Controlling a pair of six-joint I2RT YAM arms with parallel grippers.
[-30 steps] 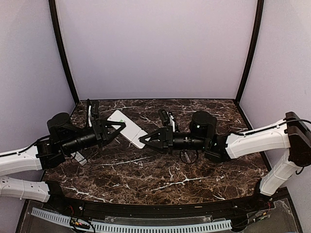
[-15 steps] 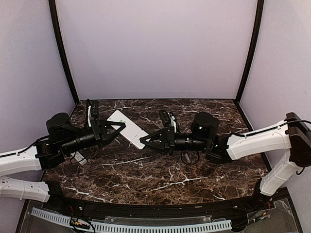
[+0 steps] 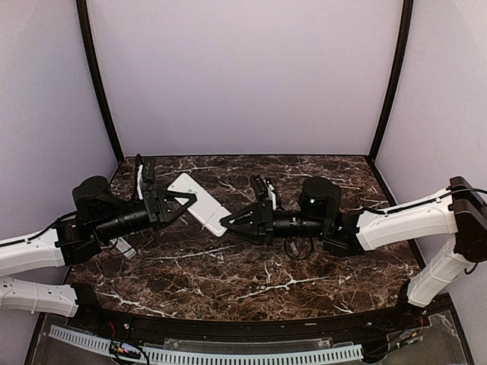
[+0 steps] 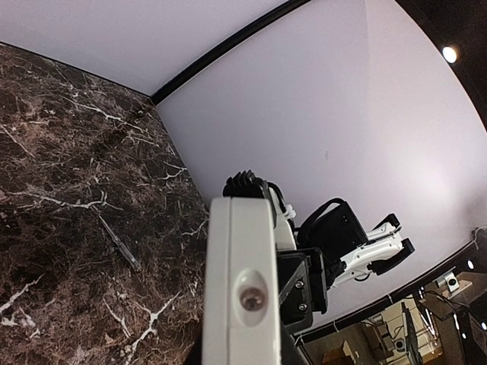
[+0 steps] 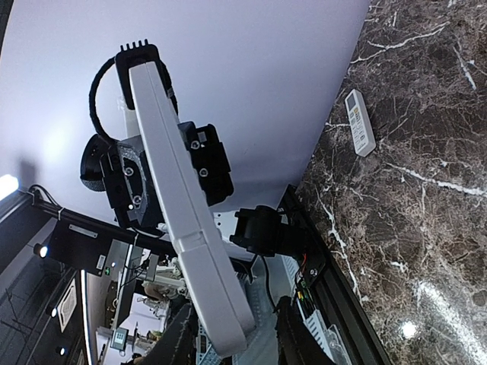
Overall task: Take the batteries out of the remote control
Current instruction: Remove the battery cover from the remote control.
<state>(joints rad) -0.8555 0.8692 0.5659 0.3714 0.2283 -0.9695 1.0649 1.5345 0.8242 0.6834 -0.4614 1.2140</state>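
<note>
A long white remote control (image 3: 207, 213) is held off the table by my left gripper (image 3: 183, 201), which is shut near its far end. In the left wrist view the remote (image 4: 240, 258) shows end-on, with its small round emitter facing the camera. My right gripper (image 3: 227, 220) is open at the remote's near end. In the right wrist view the remote (image 5: 175, 190) runs edge-on, and its end sits between the two dark fingers (image 5: 179, 338) with gaps on both sides. No batteries are in view.
A second, small white remote (image 5: 359, 122) (image 3: 125, 248) lies on the dark marble table (image 3: 251, 266), also seen beside the left arm. A thin dark stick-like thing (image 4: 118, 242) lies on the table. Lilac walls close off the back and sides.
The right arm has shifted slightly nearer and lower, its fingers staying at the remote's end. The left gripper still holds the remote in about the same place.
</note>
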